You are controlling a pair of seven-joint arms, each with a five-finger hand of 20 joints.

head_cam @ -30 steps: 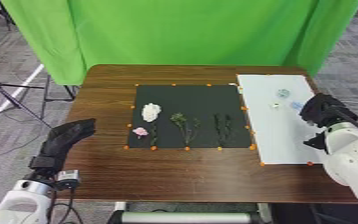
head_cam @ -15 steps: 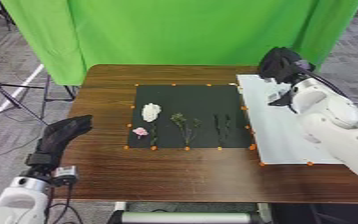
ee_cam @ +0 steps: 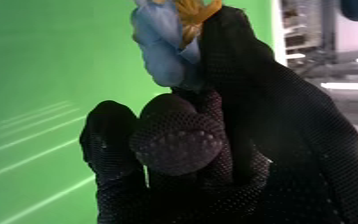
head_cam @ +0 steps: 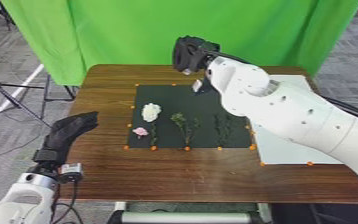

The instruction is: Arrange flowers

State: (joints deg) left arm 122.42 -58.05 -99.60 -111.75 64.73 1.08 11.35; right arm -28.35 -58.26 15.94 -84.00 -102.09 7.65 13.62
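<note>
Fingers, head view: those of the left hand (head_cam: 66,132) lie together, nearly straight; how those of the right hand (head_cam: 190,54) are set cannot be told from this angle.
Left hand: above the bench (head_cam: 100,172), near its left edge.
Right hand: raised over the bench's back edge, near the middle, in front of the green curtain (head_cam: 127,35).
Right arm: stretched across from the right, over part of the white sheet (head_cam: 286,150) and the black mat (head_cam: 171,95).
Black mat: around the middle of the bench, with orange markers along its edges.
White flower (head_cam: 151,112): on the mat, toward its left edge.
Pink flower (head_cam: 140,131): near the mat's front left corner, in front of the white one.
Green sprigs (head_cam: 181,120): at the middle of the mat.
Dark stems (head_cam: 218,132): toward the mat's right edge.
White sheet: by the bench's right edge.
Fingers, right wrist view: curled, clamped with the thumb on the blue flower (ee_cam: 162,45).
Blue flower: petals stick out past the glove, with a yellow part (ee_cam: 193,15) among them.
</note>
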